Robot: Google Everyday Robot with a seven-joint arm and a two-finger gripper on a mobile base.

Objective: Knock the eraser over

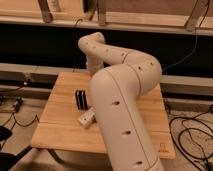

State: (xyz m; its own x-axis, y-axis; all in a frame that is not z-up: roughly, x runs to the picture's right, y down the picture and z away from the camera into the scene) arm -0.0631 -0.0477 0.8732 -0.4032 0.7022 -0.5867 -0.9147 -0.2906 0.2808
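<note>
The eraser (81, 99) is a small black block with a thin pale stripe. It stands upright on the left middle of the wooden table (55, 127). My white arm (122, 100) fills the centre of the view, rising to an elbow near the table's far edge and bending back down. The gripper is not visible; it is hidden behind the arm's thick segment, somewhere over the table to the right of the eraser.
A pale beige oblong block (87, 118) lies just in front of the eraser, against the arm. Cables (192, 135) lie on the floor to the right and left. A dark shelf unit (40, 45) runs behind the table.
</note>
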